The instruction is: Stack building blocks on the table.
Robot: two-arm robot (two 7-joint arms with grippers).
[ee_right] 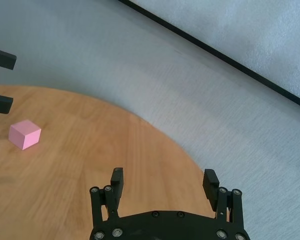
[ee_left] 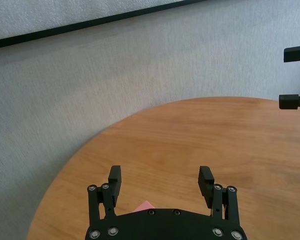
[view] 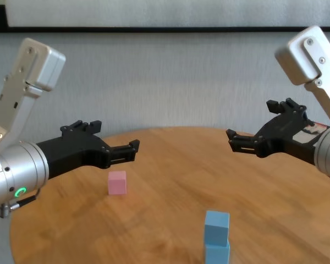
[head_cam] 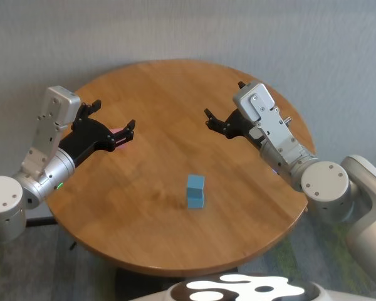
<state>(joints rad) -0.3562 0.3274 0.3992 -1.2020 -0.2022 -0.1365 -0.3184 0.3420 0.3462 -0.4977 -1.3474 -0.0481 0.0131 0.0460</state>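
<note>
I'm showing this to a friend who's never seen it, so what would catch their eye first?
Probably the two light blue blocks already stacked near the front of the round table. Next, both arms held above it with fingers spread: the left gripper hangs over the lone pink block on the left side, and the right gripper hovers over bare wood on the right.

No readable text, label, brand, number or sign shows in any view.
</note>
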